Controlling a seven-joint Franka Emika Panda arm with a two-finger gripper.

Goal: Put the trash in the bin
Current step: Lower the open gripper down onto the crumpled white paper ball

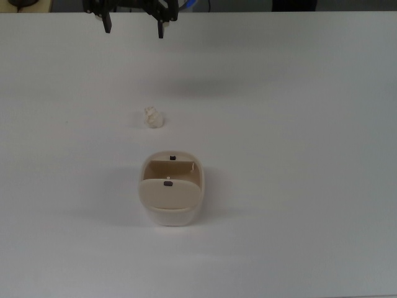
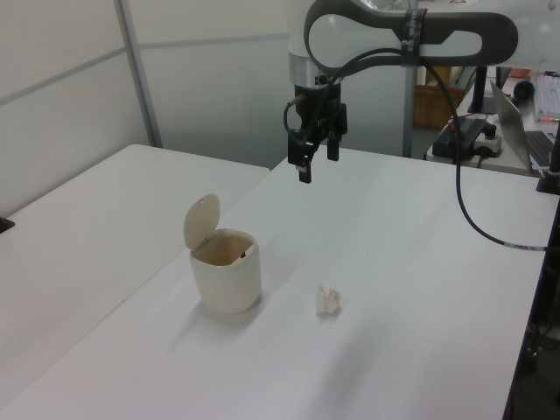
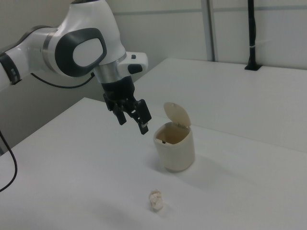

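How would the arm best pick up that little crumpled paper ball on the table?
Probably straight down from above, pinching the paper wad across its lumpy middle. It lies loose on the flat table, apart from the bin, with clear space all around, and the open gripper already points downward.

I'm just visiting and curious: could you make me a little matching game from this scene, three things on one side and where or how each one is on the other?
Things:
1. gripper
2. paper wad
3. bin

States:
A. stands on the table with its flap lid tipped up
B. hangs in the air above the table, fingers apart, holding nothing
C. lies loose on the table, apart from the bin

Pairs: 1-B, 2-C, 3-A
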